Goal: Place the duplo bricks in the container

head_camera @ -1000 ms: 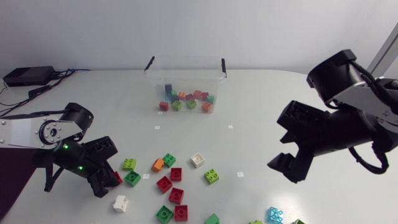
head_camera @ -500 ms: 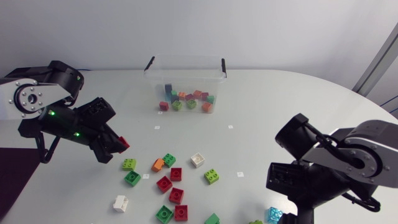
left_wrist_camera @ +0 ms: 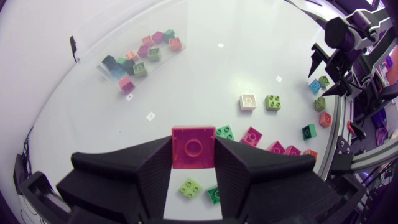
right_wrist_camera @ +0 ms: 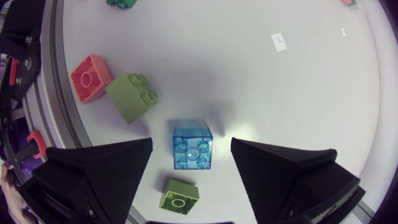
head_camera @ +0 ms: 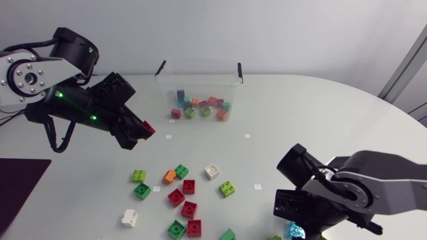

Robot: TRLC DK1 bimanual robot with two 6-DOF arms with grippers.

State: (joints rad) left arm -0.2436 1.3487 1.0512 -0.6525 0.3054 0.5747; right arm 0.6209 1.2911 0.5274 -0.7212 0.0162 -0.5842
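The clear container (head_camera: 199,80) stands at the back middle of the table with several coloured bricks inside. My left gripper (head_camera: 145,129) hangs in the air to its front left, shut on a red brick (left_wrist_camera: 193,147) held between both fingers. My right gripper (head_camera: 293,227) is down at the near right edge, open. A clear blue brick (right_wrist_camera: 192,145) lies on the table between its spread fingers, touching neither. The same blue brick (head_camera: 294,231) peeks out under the right arm in the head view.
Loose bricks lie across the front middle: green (head_camera: 139,176), orange (head_camera: 169,177), white (head_camera: 212,171), red (head_camera: 176,197) and others. Beside my right gripper lie an olive-green brick (right_wrist_camera: 131,97), a salmon one (right_wrist_camera: 91,77) and a light green one (right_wrist_camera: 179,196), close to the table edge.
My left arm lifted the red brick off the table and carried it up toward the container. My right arm swung down to the near right edge, over the blue brick.
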